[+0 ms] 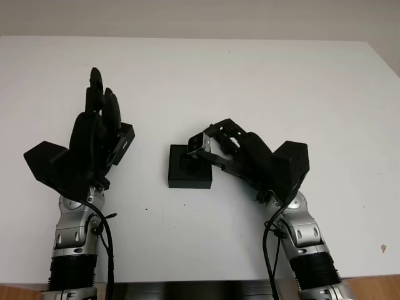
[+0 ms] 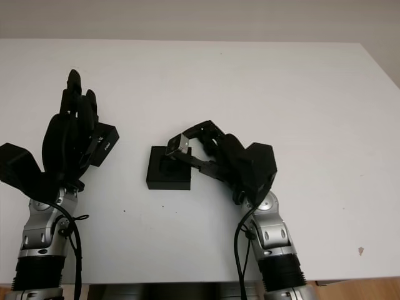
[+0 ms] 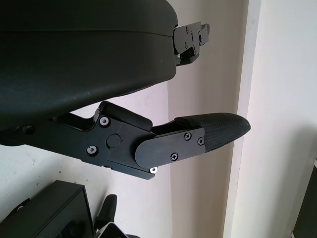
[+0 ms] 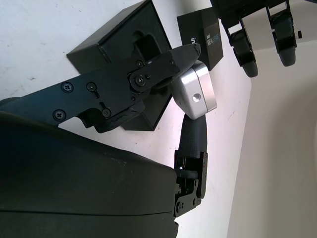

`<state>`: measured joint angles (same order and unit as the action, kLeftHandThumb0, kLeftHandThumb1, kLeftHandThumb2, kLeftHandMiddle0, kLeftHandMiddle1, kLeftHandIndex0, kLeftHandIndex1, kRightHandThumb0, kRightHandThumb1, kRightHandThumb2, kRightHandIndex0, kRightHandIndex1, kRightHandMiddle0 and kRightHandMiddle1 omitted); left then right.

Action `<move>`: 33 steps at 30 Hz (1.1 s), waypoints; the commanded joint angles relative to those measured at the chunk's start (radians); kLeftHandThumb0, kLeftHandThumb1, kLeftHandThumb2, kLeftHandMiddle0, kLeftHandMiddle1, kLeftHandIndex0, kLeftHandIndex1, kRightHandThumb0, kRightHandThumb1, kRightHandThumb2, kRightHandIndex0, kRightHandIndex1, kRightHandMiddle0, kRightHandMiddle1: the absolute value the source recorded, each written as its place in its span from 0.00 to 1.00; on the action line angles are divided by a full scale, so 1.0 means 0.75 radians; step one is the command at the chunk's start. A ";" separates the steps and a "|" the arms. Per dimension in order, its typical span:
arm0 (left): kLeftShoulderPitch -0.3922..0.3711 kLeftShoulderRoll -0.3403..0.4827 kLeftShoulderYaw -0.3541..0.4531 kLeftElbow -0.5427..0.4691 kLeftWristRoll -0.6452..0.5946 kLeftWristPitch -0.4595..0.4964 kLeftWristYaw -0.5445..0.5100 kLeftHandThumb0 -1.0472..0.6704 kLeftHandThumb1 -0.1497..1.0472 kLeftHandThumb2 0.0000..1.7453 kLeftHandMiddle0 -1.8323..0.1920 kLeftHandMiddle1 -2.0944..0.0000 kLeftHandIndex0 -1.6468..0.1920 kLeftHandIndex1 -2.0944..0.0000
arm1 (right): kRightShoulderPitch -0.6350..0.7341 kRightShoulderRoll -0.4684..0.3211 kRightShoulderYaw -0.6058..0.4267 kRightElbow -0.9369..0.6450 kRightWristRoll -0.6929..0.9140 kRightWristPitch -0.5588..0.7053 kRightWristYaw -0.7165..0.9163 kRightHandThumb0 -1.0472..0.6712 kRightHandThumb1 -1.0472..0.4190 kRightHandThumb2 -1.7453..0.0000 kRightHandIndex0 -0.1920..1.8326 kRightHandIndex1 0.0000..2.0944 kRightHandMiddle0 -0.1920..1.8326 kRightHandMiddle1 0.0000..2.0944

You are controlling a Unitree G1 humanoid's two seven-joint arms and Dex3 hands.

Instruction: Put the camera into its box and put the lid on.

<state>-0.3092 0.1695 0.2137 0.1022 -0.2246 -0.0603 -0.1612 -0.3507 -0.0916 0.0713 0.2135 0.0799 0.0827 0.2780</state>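
Pinching the small silver metal camera (image 4: 197, 95), the right hand (image 1: 232, 149) holds it just above the open black square box (image 1: 189, 167) on the white table (image 1: 262, 81); the left hand (image 1: 94, 140), unclenched, stands beside the black lid (image 2: 103, 143).

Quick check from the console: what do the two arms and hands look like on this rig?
Both match: the left hand and right hand are matte black, with a bulky shell and jointed fingers with visible screws. Each forearm has a silver metal wrist section, a black ribbed section below it, and a loose black cable.
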 commanded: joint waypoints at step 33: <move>-0.007 0.002 -0.015 -0.005 0.032 0.000 0.011 0.16 1.00 0.36 1.00 1.00 1.00 1.00 | -0.026 0.051 0.037 0.183 -0.023 -0.173 0.122 0.35 0.01 0.97 0.12 0.02 0.19 0.90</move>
<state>-0.3094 0.1692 0.2079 0.1117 -0.2052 -0.0598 -0.1546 -0.3692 -0.0517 0.0935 0.3263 0.0673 -0.0375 0.3689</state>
